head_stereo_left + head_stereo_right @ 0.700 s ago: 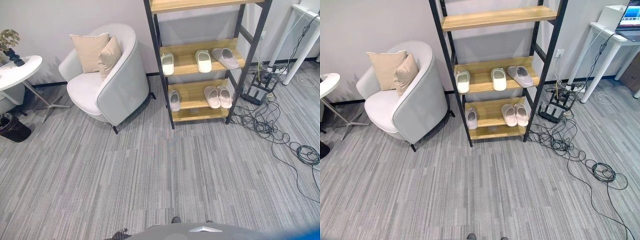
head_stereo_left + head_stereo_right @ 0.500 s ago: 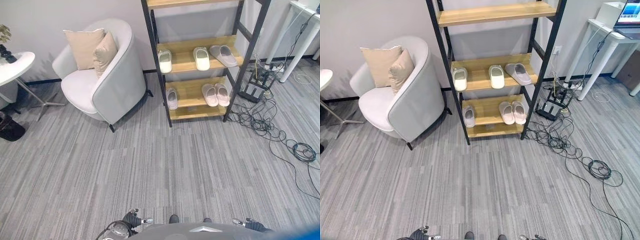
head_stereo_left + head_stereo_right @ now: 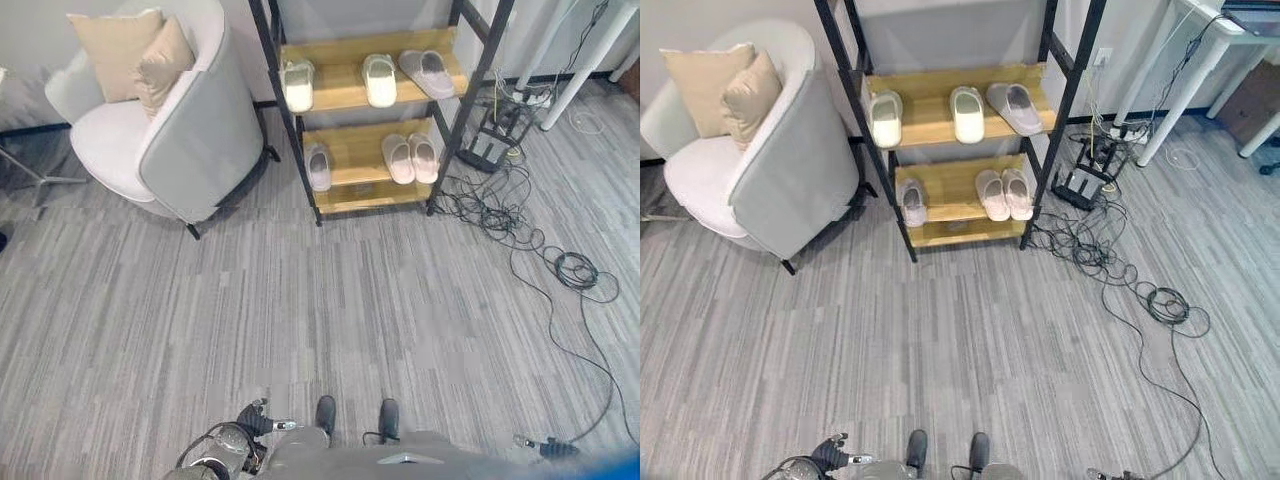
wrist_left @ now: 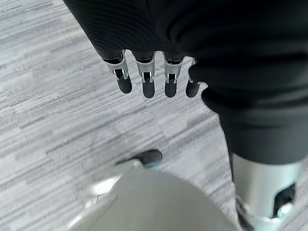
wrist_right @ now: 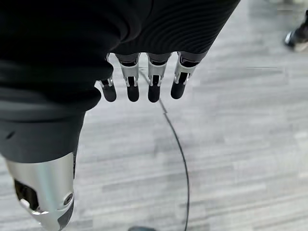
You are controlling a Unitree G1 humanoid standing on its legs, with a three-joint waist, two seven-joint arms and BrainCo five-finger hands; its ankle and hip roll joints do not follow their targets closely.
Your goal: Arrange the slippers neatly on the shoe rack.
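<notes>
Left eye view: slippers (image 3: 310, 165) on shoe rack (image 3: 356, 90); both hands (image 4: 149, 77) (image 5: 144, 77) relaxed, fingers empty. Approach squarely first.

Six slippers (image 3: 381, 78) on one rack (image 3: 355, 196): three per shelf. One armchair (image 3: 165, 130), two cushions (image 3: 115, 42), one cable tangle (image 3: 500, 215).

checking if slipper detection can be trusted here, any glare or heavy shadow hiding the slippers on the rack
Left eye view: even light, no glare on the shoe rack; upper slippers stand out, lower slippers lightly shaded, plain to see. Right eye view: same. Wrist views: floor evenly lit past the open left hand and right hand.
</notes>
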